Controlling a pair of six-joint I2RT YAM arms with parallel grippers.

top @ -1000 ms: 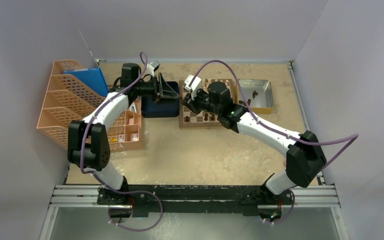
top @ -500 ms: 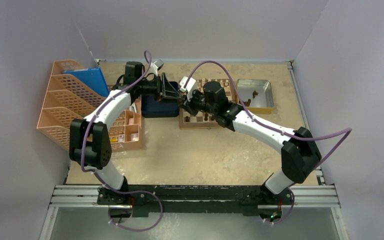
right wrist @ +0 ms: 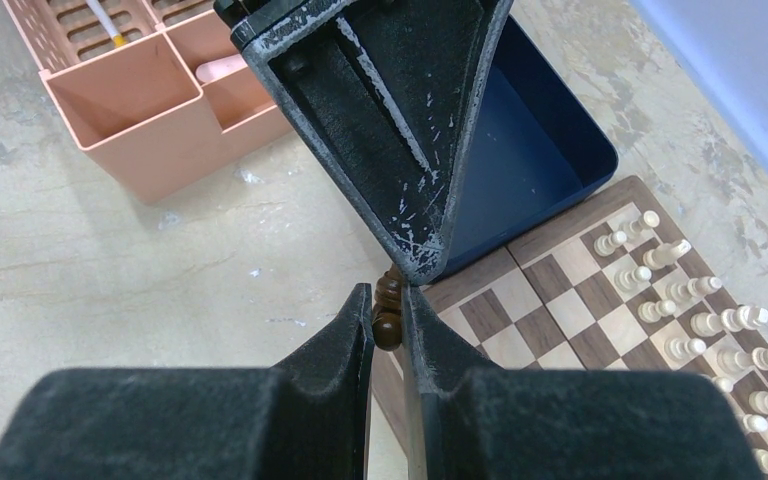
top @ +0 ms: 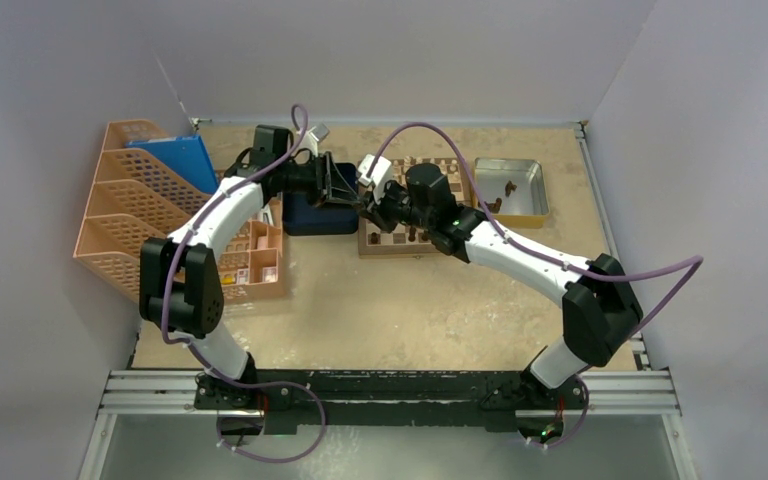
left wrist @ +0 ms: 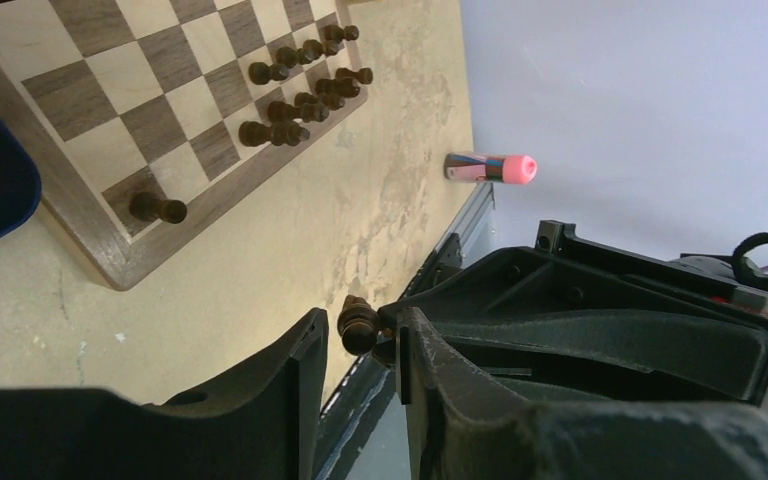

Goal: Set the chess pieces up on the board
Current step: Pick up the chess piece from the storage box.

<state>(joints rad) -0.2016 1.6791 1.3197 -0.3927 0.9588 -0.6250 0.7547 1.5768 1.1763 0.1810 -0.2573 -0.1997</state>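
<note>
My right gripper is shut on a small dark brown chess piece, held in the air over the left border of the board. The left gripper meets it tip to tip, jaws standing narrowly open around the same piece, with a gap showing on one side. In the top view both grippers, left and right, touch noses at the board's left edge. Several dark pieces stand on the board; one stands alone near a corner. White pieces line the opposite side.
A dark blue tray sits just left of the board, under the left gripper. A silver metal tray with a few dark pieces lies right of the board. An orange organizer and file rack stand far left. A pink-capped pen lies by the wall.
The right gripper kept the dark piece at the left gripper's tips. The left gripper's jaws have narrowed around the piece.
</note>
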